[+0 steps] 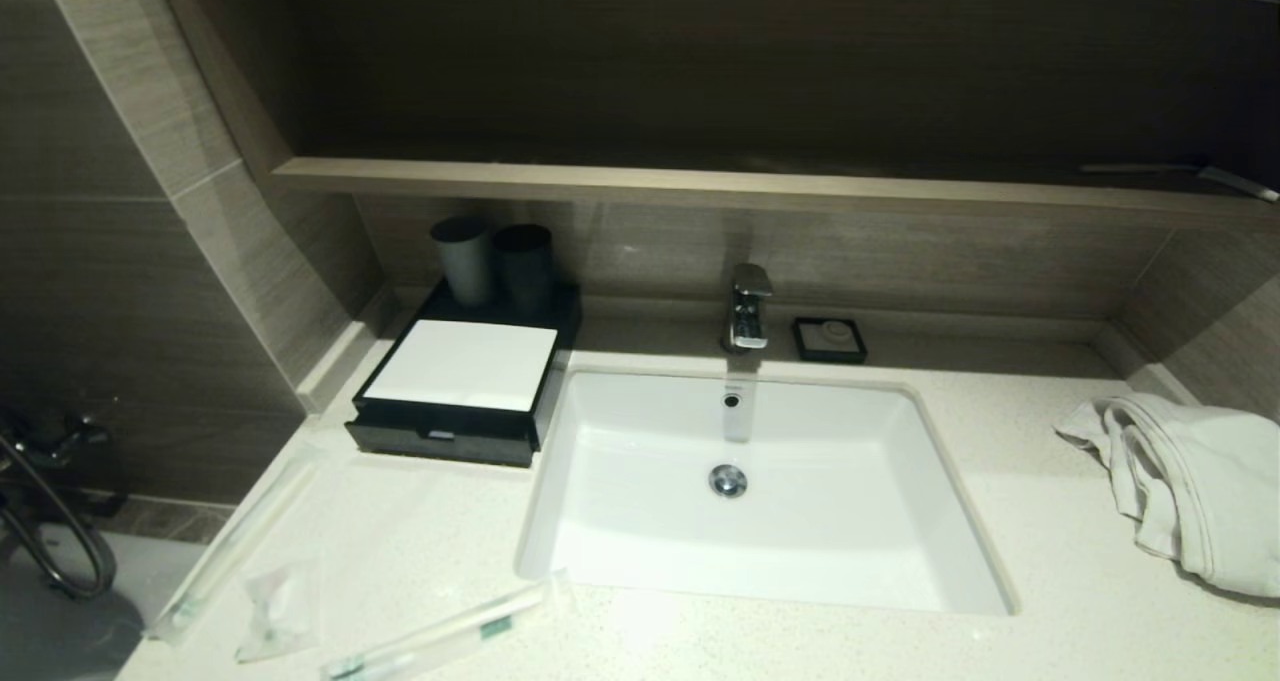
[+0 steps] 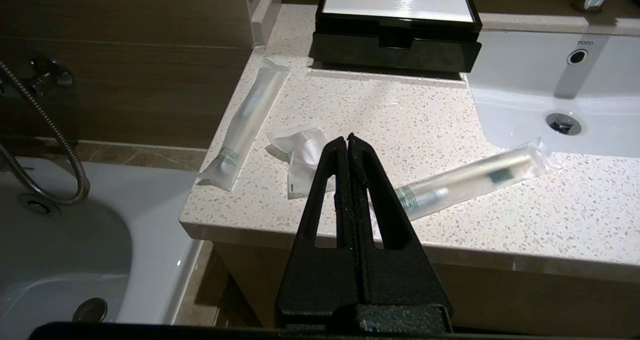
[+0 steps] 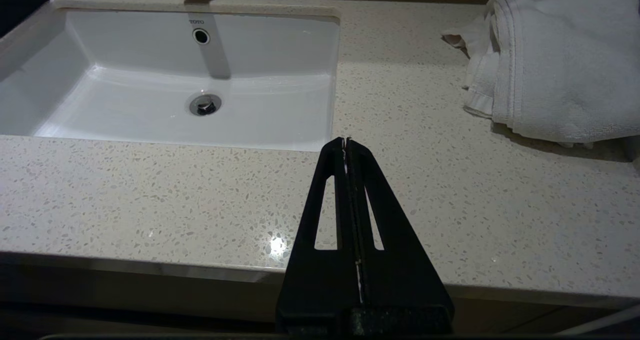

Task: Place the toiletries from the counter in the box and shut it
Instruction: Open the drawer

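Note:
A black box (image 1: 452,431) with a white top and a front drawer stands at the counter's back left; it also shows in the left wrist view (image 2: 395,45). Three wrapped toiletries lie on the counter's front left: a long packet (image 1: 235,546) (image 2: 245,123) near the left edge, a small crumpled sachet (image 1: 277,611) (image 2: 300,155), and a wrapped toothbrush kit (image 1: 440,636) (image 2: 470,180). My left gripper (image 2: 348,138) is shut and empty, in front of the counter edge near the sachet. My right gripper (image 3: 346,140) is shut and empty over the counter right of the sink. Neither gripper shows in the head view.
A white sink (image 1: 760,491) with a chrome faucet (image 1: 749,306) fills the counter's middle. Two dark cups (image 1: 495,261) stand on the box's rear. A black soap dish (image 1: 830,339) sits behind the sink. A white towel (image 1: 1190,486) lies at the right. A bathtub (image 2: 60,260) lies left of the counter.

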Robot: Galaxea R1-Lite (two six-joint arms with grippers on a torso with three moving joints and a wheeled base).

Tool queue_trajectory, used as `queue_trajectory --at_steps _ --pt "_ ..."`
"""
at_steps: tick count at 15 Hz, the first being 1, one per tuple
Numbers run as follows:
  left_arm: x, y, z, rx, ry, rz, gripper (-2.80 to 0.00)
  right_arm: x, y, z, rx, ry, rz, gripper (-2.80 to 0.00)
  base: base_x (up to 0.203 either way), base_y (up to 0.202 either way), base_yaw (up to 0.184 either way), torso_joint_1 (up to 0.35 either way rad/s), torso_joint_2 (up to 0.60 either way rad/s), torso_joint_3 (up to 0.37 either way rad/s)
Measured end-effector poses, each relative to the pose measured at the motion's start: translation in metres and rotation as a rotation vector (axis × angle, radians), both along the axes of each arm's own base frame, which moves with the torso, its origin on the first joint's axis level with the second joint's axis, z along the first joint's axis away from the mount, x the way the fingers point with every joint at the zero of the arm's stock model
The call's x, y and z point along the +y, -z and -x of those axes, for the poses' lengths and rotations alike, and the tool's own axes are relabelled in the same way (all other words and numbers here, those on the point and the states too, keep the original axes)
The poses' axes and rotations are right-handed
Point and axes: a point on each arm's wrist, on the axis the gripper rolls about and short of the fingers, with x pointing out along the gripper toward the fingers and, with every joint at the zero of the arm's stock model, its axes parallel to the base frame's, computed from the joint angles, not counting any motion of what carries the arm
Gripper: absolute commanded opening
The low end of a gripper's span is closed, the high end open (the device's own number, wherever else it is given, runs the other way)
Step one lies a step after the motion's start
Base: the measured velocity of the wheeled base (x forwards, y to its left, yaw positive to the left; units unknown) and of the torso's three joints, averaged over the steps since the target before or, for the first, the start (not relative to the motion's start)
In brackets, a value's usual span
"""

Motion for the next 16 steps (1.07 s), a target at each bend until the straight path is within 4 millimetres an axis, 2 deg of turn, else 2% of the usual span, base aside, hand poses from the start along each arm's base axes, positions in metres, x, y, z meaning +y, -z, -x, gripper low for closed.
queue_trajectory --at_steps 16 --pt "0.0000 0.0000 0.0000 0.000 0.001 -0.006 -2.80 0.0000 0.0000 0.0000 0.000 0.000 0.000 -2.80 0.000 0.000 0.000 0.000 0.00 0.000"
